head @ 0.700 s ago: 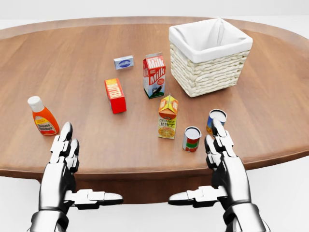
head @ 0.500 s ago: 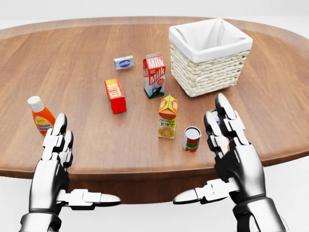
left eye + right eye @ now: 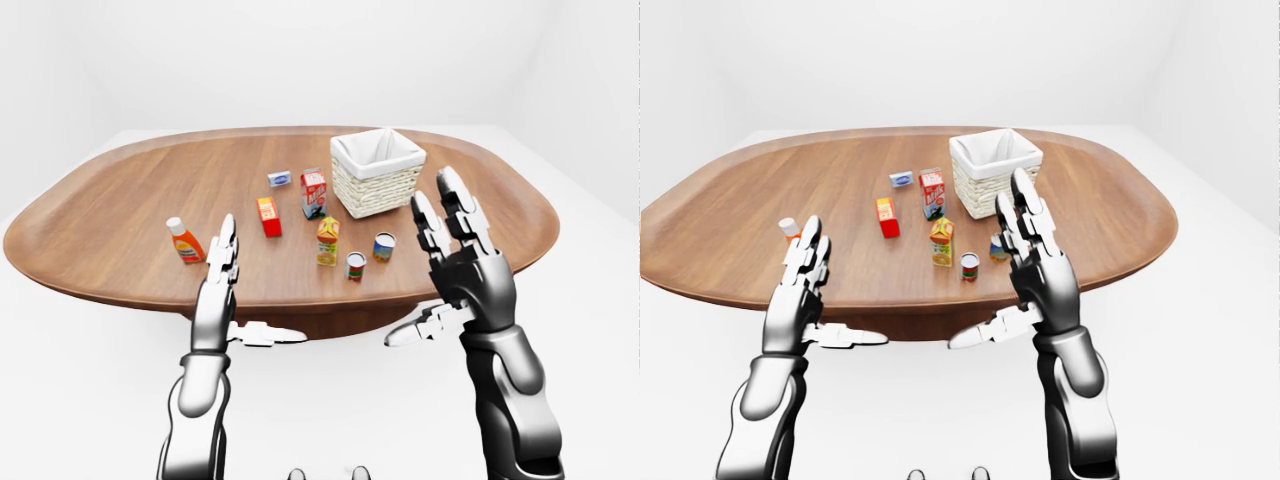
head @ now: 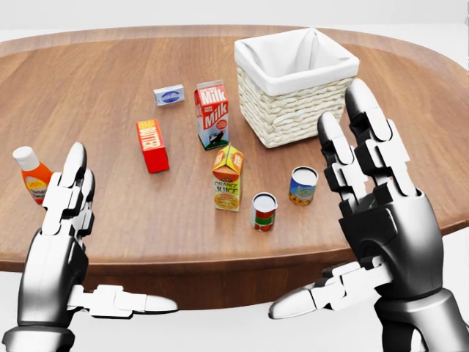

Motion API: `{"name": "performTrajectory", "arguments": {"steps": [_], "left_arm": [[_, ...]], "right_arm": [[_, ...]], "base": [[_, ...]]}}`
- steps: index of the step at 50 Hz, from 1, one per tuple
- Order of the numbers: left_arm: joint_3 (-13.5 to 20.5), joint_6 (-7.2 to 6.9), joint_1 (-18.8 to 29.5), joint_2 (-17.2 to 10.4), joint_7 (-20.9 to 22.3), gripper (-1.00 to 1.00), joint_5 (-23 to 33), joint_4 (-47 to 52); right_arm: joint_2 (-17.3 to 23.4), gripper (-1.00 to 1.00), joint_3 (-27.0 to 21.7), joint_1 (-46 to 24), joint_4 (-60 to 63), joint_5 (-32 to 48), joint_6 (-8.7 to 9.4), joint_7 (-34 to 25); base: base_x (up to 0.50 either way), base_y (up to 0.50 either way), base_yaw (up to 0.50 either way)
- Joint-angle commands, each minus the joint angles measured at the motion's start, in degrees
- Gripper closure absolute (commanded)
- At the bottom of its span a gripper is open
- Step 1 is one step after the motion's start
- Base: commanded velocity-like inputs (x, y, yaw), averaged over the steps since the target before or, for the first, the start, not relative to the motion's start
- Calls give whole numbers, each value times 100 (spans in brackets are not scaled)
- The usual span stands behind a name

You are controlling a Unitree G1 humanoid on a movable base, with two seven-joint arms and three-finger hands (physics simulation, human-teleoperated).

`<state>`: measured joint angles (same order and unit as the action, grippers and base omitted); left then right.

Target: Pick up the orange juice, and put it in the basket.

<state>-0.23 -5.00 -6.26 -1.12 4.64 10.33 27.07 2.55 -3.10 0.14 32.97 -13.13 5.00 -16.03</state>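
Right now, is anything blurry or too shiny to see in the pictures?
Head view: sharp, the orange juice label is readable, the table shows a soft sheen, and shadows are faint. Left-eye and right-eye views: evenly lit, but the things look small and their labels can't be read.

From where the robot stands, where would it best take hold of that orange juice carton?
Probably round the flat side walls of the orange juice carton, below its peaked top. It stands upright and apart from the red-labelled can at its right. The open right hand is nearer, so coming from the head view's right seems easiest, above that can.
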Motion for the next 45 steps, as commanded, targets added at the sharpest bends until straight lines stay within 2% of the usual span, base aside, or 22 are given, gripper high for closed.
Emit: {"name": "performTrajectory", "arguments": {"steps": [1, 7, 21, 36, 45], "left_arm": [[-26, 0, -62, 26, 56, -100, 191, 283], [-205, 0, -271, 37, 110, -100, 186, 513], [-194, 0, -268, 25, 123, -100, 186, 392], [-215, 0, -304, 24, 185, -100, 180, 582], [-190, 0, -247, 43, 193, -100, 39, 656]], "right_arm": [[-9, -100, -21, -48, 292, -80, 0, -132], [-13, -100, 70, 83, 563, -123, 0, -150], [-40, -100, 168, 168, 625, -66, 0, -194], [-47, -100, 216, 231, 602, -51, 0, -227], [-55, -100, 305, 261, 557, 63, 0, -277]], "base": [[0, -21, 0], [0, -4, 0], [4, -31, 0], [30, -43, 0], [44, -23, 0]]}}
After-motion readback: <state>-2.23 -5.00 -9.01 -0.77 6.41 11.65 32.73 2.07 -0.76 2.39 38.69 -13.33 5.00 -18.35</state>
